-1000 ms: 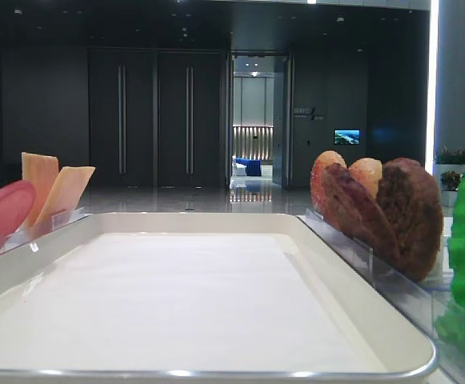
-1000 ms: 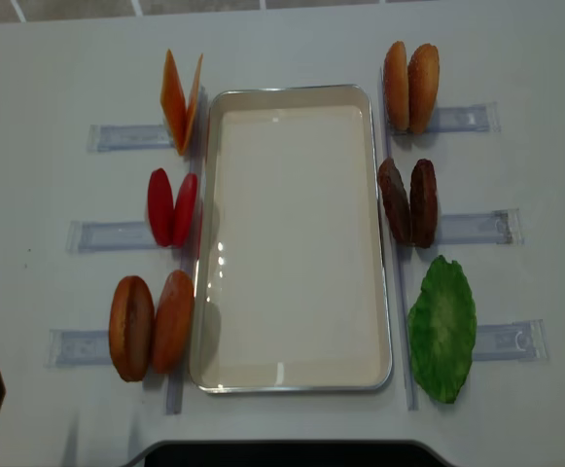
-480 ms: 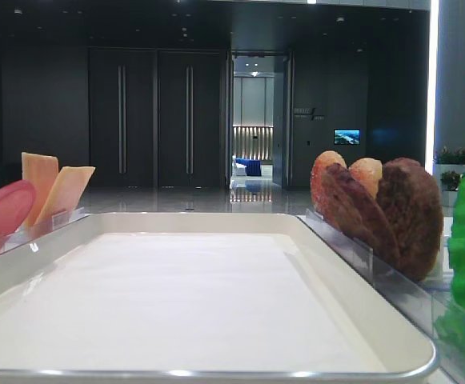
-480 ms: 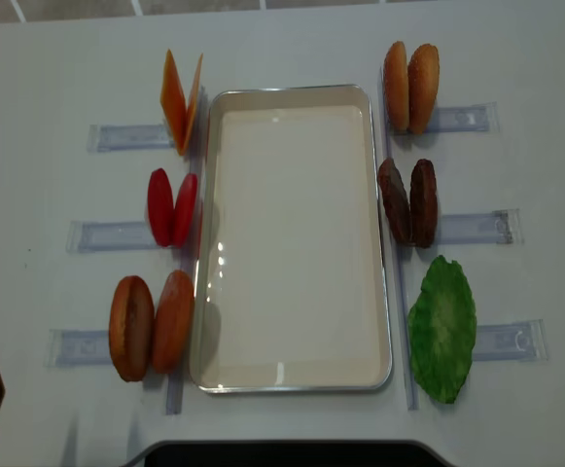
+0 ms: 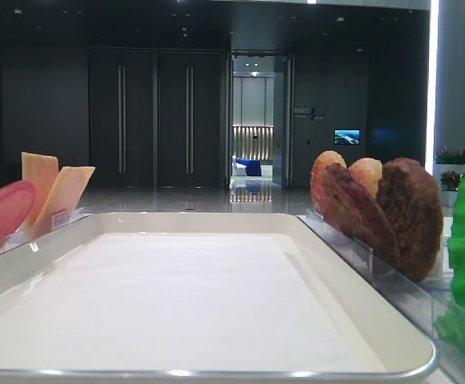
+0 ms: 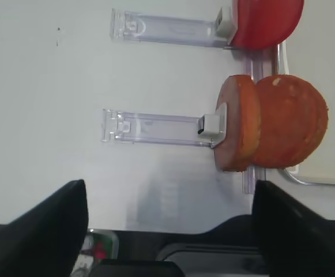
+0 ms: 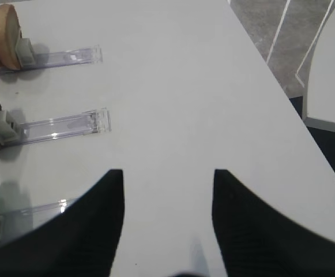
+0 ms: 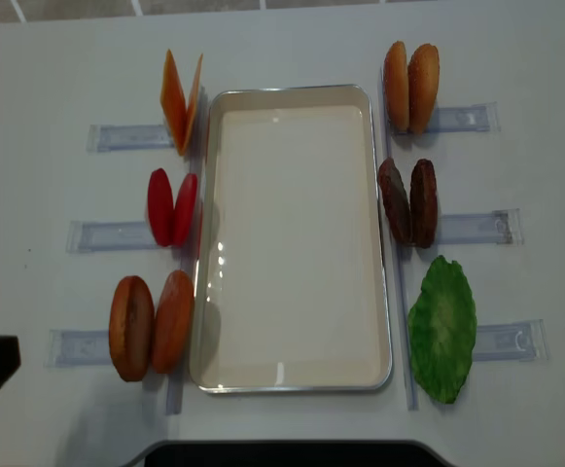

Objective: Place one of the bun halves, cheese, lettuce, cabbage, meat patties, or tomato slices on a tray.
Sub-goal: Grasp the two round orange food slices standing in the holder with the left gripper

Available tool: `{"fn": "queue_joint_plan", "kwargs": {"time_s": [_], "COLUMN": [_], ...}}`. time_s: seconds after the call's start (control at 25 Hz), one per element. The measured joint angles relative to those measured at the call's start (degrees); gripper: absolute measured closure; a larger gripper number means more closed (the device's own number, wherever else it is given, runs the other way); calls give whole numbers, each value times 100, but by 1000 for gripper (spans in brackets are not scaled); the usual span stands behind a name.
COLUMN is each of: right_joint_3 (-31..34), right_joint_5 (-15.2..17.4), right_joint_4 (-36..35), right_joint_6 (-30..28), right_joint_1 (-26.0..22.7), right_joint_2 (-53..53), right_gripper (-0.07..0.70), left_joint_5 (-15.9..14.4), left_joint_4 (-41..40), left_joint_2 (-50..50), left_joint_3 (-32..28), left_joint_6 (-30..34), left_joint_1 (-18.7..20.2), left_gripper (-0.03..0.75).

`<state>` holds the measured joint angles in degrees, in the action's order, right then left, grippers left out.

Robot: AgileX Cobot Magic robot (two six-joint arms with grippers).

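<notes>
Fingers of the left gripper point(image 6: 167, 225) stand wide apart over bare table point(image 8: 29, 195), holding nothing, near the front left corner. Just past them a pair of bun halves point(image 8: 151, 326) stands on edge in a clear holder point(image 8: 78, 347), touching each other, right beside the tray's left rim. Nothing lies between this gripper and the buns. The tray point(image 8: 295, 381) sits in the middle with only its white liner inside.

On the right side the right gripper point(image 7: 167, 196) hovers with its dark fingers spread, gripping nothing, over open table beside the clear holders point(image 7: 60, 126). Lettuce point(image 8: 442, 331) stands upright at the tray's near right corner.

Farther back, tomato slices point(image 8: 172, 207) stand upright on the left and meat patties point(image 8: 408, 202) on the right, each pair pressed together at the tray's edge. Farthest off, cheese point(image 8: 181, 101) leans in a V at the left and a second pair of buns point(image 8: 410, 87) stands at the right.
</notes>
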<state>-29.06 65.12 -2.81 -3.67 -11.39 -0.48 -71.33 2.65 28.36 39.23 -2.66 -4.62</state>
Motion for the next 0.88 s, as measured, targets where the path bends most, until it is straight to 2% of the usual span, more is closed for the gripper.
{"fn": "queue_joint_plan", "kwargs": {"time_s": [0.2, 0.48, 0.6, 0.76, 0.88], "right_joint_3": [0, 0, 0, 0, 0], "right_joint_5": [0, 0, 0, 0, 0], "right_joint_4": [0, 0, 0, 0, 0], "right_joint_6": [0, 0, 0, 0, 0], "right_joint_1": [0, 0, 0, 0, 0], "right_joint_2": [0, 0, 0, 0, 0], "right_gripper": [292, 292, 292, 292, 292], "left_joint_5": [0, 21, 37, 266, 323], "left_joint_4": [-148, -553, -604, -604, -577], "left_joint_2": [1271, 2730, 3097, 3242, 3312], "left_joint_3": [544, 654, 654, 654, 658], "left_joint_6": [-70, -89, -139, -192, -295], "left_joint_1": [0, 0, 0, 0, 0], "left_gripper": [24, 24, 24, 24, 24]}}
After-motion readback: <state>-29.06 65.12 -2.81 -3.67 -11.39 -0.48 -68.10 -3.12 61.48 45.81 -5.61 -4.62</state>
